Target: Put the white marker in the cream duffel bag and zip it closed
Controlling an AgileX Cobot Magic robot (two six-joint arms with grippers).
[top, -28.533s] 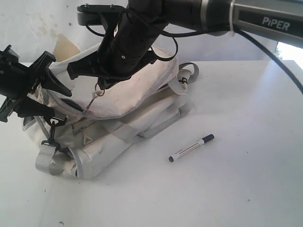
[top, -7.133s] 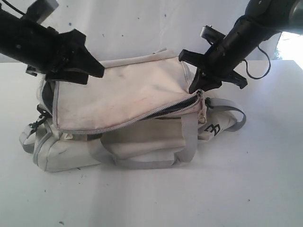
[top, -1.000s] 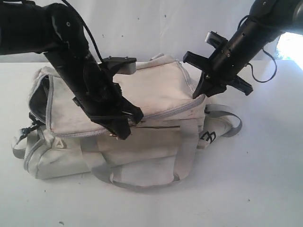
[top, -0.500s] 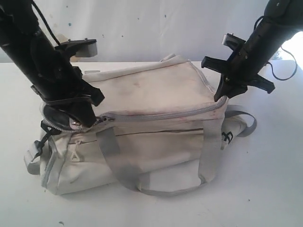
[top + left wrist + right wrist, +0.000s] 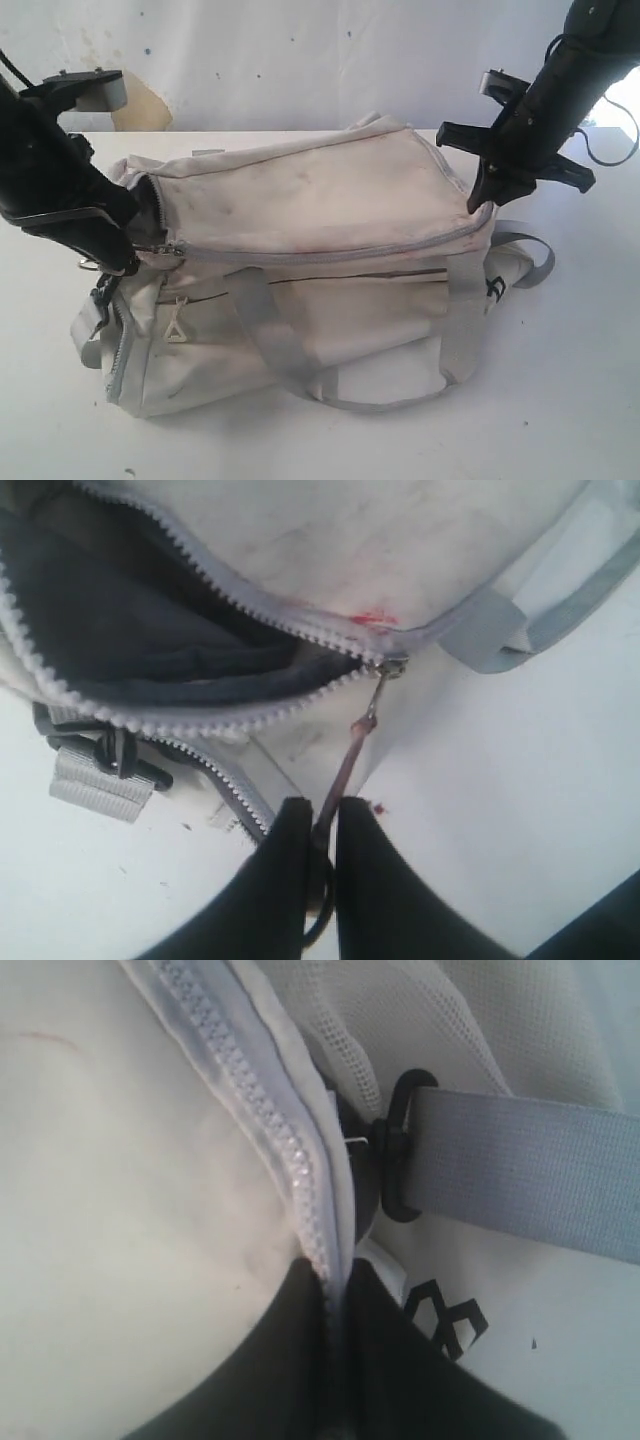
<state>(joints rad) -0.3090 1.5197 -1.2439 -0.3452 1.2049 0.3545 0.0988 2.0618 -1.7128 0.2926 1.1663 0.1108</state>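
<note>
Looking across one white table (image 5: 560, 410) and meeting first one cream duffel bag (image 5: 320, 200) lying lengthwise on it, one grey handle loop (image 5: 285, 355) hanging down its near face. Following, above that, one light grey zipper (image 5: 330, 250), meshed along most of its length and gaping at the left end on a dark interior (image 5: 150, 650). Pinching one thin zipper pull (image 5: 346, 768) between the nearly touching fingers of the left gripper (image 5: 322, 812) at that gap. Clamping the zippered seam at the bag's right end with the right gripper (image 5: 333, 1272), fingers squeezed together on the fabric, beside one black clip (image 5: 395, 1150) on grey webbing (image 5: 520, 1160).
</note>
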